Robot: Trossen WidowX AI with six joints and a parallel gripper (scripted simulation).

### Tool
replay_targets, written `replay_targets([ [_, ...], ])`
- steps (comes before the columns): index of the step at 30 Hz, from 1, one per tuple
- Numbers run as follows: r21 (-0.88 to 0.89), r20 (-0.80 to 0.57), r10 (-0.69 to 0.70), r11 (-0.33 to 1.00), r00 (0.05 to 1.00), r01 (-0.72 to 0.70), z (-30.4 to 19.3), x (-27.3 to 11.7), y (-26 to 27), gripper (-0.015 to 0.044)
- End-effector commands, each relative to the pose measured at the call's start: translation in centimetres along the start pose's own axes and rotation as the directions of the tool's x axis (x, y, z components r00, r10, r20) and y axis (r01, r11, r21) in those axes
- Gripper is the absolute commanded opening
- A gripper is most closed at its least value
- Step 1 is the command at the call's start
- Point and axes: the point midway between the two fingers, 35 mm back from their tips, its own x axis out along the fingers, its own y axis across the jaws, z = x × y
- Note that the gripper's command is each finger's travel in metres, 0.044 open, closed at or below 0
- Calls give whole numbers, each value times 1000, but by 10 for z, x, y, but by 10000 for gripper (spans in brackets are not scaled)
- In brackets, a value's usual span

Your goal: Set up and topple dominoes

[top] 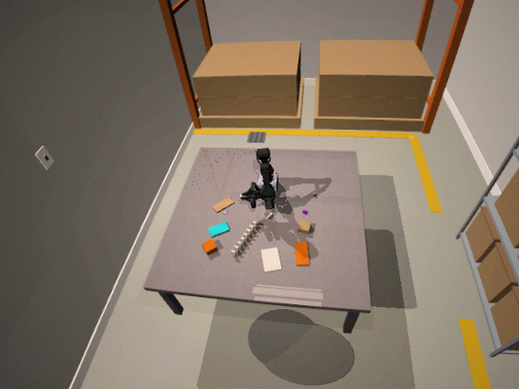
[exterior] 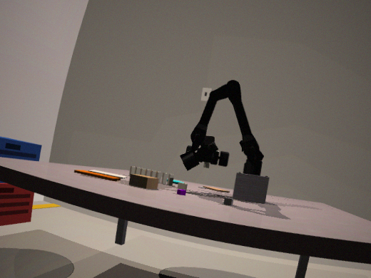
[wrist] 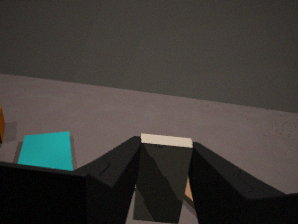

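Domino (top: 242,195) (exterior: 206,165) (wrist: 166,175), pale along its top edge and dark on its shaded face, is pinched between the fingers of the pincer (top: 245,195) (exterior: 206,161) (wrist: 164,147), raised off the worktop (top: 319,170) (exterior: 285,210) (wrist: 100,110). From above it is barely a speck, and in the exterior view only its lower part shows beneath the black housing.

Behind the fingers in the wrist view, a tan slab (top: 223,204) (exterior: 215,189) (wrist: 189,194) is mostly covered. The cyan slab (top: 219,229) (wrist: 46,150) loses its lower part behind the gripper body, and the orange block (top: 209,245) (wrist: 1,125) is cut by the left edge.

Farther from the arm's base, the row of standing dominoes (top: 243,237) (exterior: 153,174) runs diagonally; a tan block (top: 304,226) (exterior: 143,181) hides the feet of several in the exterior view, so I cannot count them surely. A pale piece (top: 269,215) (exterior: 182,186) sits apart near the row's arm-side end, too small to tell if it is a domino. Large cartons (top: 250,60) stand far beyond the worktop.
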Motion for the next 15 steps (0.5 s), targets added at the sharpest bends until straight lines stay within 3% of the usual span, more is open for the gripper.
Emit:
replay_targets([
  [1, -14, 3, 2, 1000, 1000, -2, -13, 2, 0, 107],
  [15, -16, -1, 2, 1000, 1000, -2, -50, 8, 1, 107],
])
